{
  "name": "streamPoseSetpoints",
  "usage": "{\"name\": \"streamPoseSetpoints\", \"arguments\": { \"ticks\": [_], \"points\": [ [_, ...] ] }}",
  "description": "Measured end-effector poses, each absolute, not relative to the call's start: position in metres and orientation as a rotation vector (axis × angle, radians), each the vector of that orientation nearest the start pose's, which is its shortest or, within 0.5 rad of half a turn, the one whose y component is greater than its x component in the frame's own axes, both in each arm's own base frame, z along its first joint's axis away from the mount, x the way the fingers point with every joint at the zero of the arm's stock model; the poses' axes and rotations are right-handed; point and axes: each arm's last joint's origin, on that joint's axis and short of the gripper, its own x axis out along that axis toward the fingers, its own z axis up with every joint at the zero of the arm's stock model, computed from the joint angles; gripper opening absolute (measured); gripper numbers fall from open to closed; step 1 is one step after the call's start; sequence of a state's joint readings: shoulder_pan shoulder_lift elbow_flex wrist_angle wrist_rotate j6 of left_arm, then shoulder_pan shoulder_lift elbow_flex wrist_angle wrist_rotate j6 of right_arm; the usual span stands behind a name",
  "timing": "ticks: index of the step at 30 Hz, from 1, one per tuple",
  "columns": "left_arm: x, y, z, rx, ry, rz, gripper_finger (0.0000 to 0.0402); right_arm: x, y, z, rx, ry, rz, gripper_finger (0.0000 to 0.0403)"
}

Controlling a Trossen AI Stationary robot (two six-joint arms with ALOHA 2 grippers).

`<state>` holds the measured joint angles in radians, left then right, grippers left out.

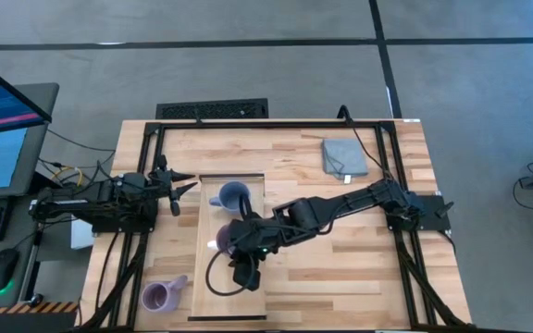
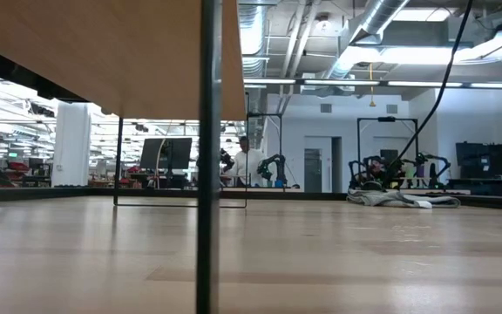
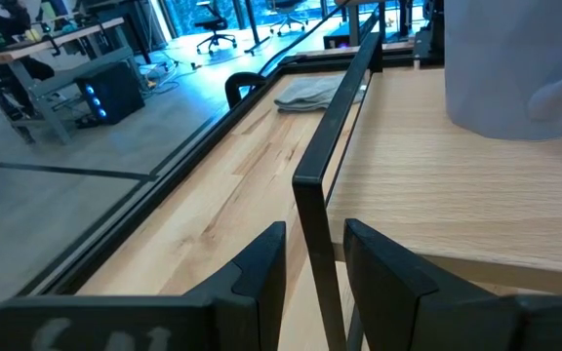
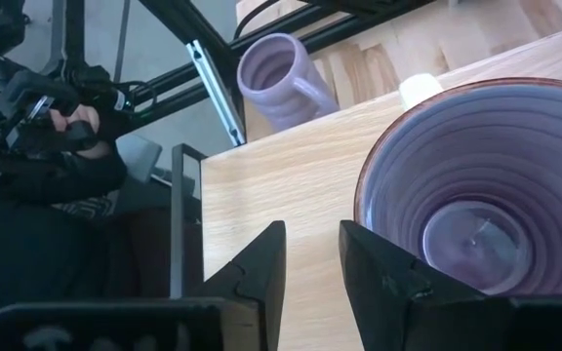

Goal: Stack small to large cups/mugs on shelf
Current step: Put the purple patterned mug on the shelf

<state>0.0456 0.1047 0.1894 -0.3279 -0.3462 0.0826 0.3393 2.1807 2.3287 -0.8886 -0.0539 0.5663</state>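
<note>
My right gripper hovers over the shelf, jaws parted, beside a purple mug. My left gripper, jaws apart, is just short of the shelf's edge.

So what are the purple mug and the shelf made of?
The purple mug looks like glazed ceramic: shiny, with ridged rings inside. The shelf looks like pale plain wood with a matte finish and faint grain lines, though it could be a veneer.
</note>
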Motion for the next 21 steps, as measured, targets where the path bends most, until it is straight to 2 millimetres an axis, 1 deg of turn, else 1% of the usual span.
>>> {"name": "streamPoseSetpoints", "arguments": {
  "ticks": [15, 21],
  "points": [
    [0.0881, 0.0139, 0.1886, 0.118, 0.259, 0.38, 0.0098, 0.4491, 0.1595, 0.3505, 0.425, 0.811, 0.156, 0.0123],
    [0.0881, 0.0138, 0.1884, 0.118, 0.262, 0.379, 0.0098, 0.4514, 0.162, 0.354, 0.359, 0.758, 0.204, 0.0123]
  ]
}}
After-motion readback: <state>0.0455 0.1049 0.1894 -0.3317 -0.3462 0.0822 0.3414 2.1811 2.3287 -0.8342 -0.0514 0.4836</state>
